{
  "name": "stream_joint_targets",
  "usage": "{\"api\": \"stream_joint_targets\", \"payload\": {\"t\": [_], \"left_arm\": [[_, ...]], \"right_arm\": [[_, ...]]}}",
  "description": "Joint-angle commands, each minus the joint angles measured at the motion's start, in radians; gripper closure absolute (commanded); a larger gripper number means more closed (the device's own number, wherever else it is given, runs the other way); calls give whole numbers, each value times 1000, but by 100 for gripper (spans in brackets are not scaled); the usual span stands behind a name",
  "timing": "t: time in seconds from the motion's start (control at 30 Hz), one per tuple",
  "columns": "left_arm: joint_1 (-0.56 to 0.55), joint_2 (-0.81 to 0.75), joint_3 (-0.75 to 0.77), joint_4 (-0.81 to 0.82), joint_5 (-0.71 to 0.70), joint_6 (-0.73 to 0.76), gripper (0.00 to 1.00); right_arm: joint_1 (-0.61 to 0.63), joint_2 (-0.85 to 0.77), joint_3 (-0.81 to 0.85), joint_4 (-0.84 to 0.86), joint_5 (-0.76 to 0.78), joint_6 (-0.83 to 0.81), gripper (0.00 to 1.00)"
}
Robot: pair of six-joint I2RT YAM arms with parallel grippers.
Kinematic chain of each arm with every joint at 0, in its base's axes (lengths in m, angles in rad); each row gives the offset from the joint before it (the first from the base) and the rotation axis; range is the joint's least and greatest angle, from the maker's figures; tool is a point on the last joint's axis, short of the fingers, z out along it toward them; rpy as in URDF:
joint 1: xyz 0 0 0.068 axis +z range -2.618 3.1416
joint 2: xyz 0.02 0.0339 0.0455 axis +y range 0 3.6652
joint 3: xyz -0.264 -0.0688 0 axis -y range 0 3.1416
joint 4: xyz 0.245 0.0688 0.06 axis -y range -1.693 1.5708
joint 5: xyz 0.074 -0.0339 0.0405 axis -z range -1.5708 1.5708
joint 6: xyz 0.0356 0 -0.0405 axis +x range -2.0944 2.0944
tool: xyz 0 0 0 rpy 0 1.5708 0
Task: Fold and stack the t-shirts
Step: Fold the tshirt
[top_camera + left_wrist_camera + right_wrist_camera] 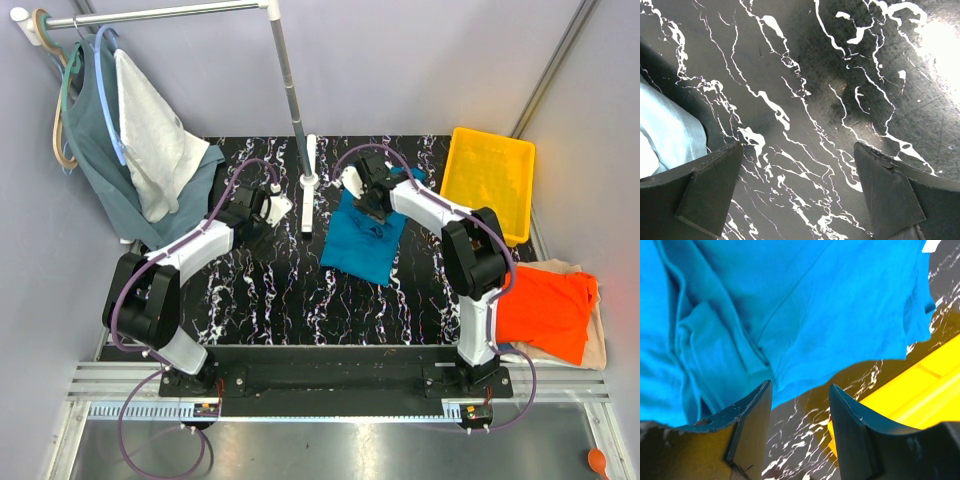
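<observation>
Right gripper [800, 390]: jaws partly apart, gripping nothing, tips at the edge of the teal t-shirt [840, 305]. The shirt lies roughly folded on the table [270, 290], right of centre and near the yellow bin [490, 180]. Judged light and limp, so it should sag if lifted; best pinched at a hem corner through all layers. Right arm reaches forward, wrist tipped down over the shirt's far end. Left gripper [797, 150] gapes wide and empty over bare table. The orange t-shirt [545, 310] lies on the cream one [597, 345], well apart to the right.
</observation>
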Motion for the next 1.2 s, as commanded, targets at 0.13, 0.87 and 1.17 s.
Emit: {"api": "stream_joint_targets", "payload": {"t": [0.13,0.87,1.17], "left_arm": [[6,-37,-11,41,37,-21,1],[6,-59,-31,29,42,-23,1],[6,-69,-46,29,38,-20,1]], "right_arm": [[13,-208,-55,-70,-76,108,42],[79,-179,-160,-69,-148,166,21],[76,-118,-143,-23,-108,139,21]]}}
